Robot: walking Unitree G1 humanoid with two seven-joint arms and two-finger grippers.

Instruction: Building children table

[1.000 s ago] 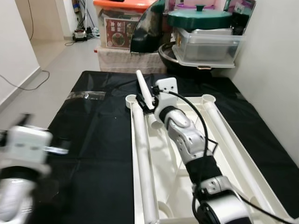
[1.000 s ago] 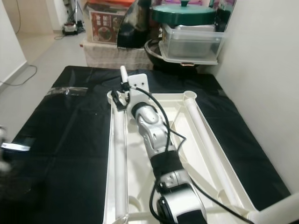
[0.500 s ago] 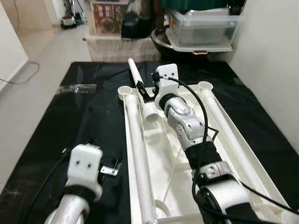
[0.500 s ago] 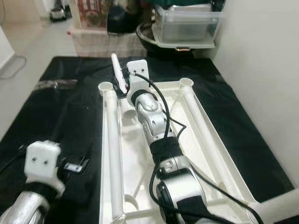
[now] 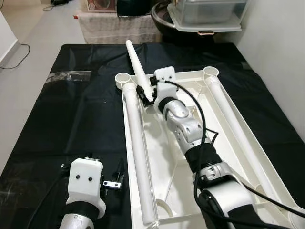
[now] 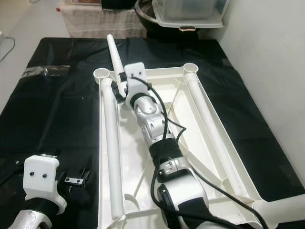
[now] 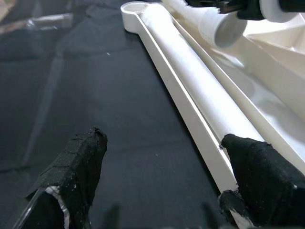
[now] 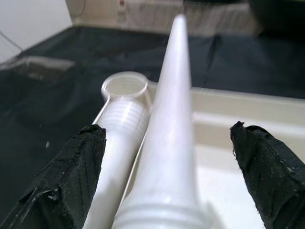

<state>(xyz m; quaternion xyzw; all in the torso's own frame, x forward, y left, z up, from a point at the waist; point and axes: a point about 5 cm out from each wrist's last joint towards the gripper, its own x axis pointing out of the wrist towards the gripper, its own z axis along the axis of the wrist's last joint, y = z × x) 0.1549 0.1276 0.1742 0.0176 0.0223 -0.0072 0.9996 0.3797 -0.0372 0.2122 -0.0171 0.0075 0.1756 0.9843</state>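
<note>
- my left gripper (image 5: 116,180): one, nearest me, low over the black mat (image 5: 71,119) just beside the tabletop's left rim; fingers (image 7: 78,164) spread wide, nothing between them.
- tabletop (image 6: 214,143): one, white plastic, lying upside down on the mat, ribbed inside. i judge it stiff, light for its bulk and awkward to shift one-handed; the rim is the place to take it.
- loose legs lying in the tabletop: two, one (image 5: 138,148) along the left rim, one (image 5: 236,121) along the right. smooth, round, tapered, hollow; i judge them light, rigid and a bit slippery, best gripped near the wide threaded end, where the ridges give purchase.
- my right gripper (image 5: 143,93): one, reaching across the tabletop to its far left area; in the wrist view its fingers (image 8: 66,183) stand either side of a leg, and i judge it clamped near the wide end.
- held leg (image 5: 135,64): one, tilted up, narrow tip pointing away from me, over the far left corner. four legs counted in all, one standing in the near right corner.
- corner sockets: far left (image 5: 123,77) and far right (image 5: 210,72), two clearly seen, both unfilled.
</note>
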